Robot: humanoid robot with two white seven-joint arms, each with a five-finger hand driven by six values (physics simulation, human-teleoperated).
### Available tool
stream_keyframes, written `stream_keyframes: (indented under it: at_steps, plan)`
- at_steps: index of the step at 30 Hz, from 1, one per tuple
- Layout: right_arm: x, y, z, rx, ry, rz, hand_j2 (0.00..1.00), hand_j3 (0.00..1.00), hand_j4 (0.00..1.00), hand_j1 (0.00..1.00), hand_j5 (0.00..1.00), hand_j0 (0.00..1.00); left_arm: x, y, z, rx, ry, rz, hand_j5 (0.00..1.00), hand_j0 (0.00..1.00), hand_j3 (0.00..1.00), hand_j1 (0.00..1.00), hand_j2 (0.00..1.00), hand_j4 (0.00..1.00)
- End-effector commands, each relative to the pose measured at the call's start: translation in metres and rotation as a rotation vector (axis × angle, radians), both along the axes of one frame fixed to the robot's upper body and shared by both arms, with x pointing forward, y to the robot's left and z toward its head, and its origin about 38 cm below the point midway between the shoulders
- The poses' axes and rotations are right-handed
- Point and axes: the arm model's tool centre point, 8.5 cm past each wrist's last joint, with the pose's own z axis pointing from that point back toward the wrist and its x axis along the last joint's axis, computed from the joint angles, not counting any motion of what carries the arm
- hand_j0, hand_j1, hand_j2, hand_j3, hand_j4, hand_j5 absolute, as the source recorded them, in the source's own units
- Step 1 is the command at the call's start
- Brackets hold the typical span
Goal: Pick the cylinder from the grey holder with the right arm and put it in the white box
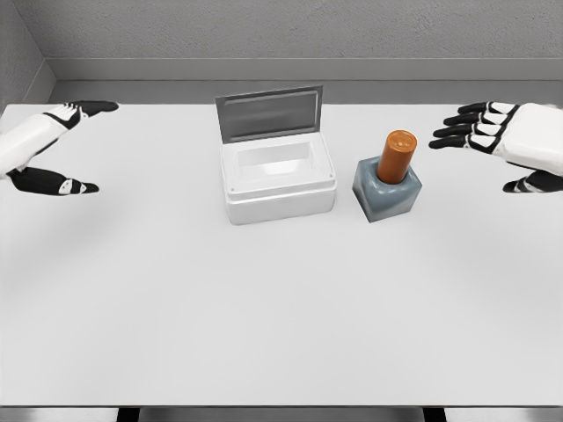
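On the worktop point(281, 308), the orange cylinder point(397, 156) stood in its grey holder point(387, 191) (right of the open white box point(277, 180)); both the right hand point(510, 141) and left hand point(48, 145) hovered with fingers spread, holding nothing.

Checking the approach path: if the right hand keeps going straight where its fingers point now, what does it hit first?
Probably the cylinder in the grey holder. The right hand, open, points leftward toward it; depth from one view is unclear, so it may pass behind.
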Motion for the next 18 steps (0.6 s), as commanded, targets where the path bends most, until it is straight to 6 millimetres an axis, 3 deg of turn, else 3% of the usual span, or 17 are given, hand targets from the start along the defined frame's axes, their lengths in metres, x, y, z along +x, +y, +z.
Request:
stream_keyframes:
  at_steps: [1,8,12,15,18]
  plan:
    - [0.0,0.001,0.0,0.006,0.003,0.001,1.0,1.0,1.0,1.0,1.0,1.0,0.0,0.0,0.002,-0.023,0.001,-0.001,1.0,1.0,1.0,1.0,1.0,1.0]
    - [0.003,0.0,0.006,0.0,-0.011,-0.004,1.0,1.0,1.0,1.0,1.0,1.0,0.001,-0.006,-0.001,-0.109,0.026,-0.02,1.0,1.0,1.0,1.0,1.0,1.0]
    - [0.021,0.023,-0.009,-0.206,0.194,0.059,0.99,0.99,0.99,0.99,0.99,0.99,-0.005,-0.024,-0.013,-0.164,0.216,-0.188,1.0,1.0,1.0,1.0,1.0,1.0]
    - [0.049,0.044,0.007,-0.088,0.2,0.09,0.99,0.99,0.99,0.99,0.99,0.99,0.003,-0.029,-0.017,-0.253,0.288,-0.148,1.0,1.0,1.0,1.0,1.0,1.0]
    - [0.055,0.049,0.03,-0.081,0.144,0.097,0.99,0.99,0.99,0.99,0.99,0.99,0.009,-0.022,-0.014,-0.404,0.372,-0.112,1.0,1.0,1.0,1.0,1.0,1.0]
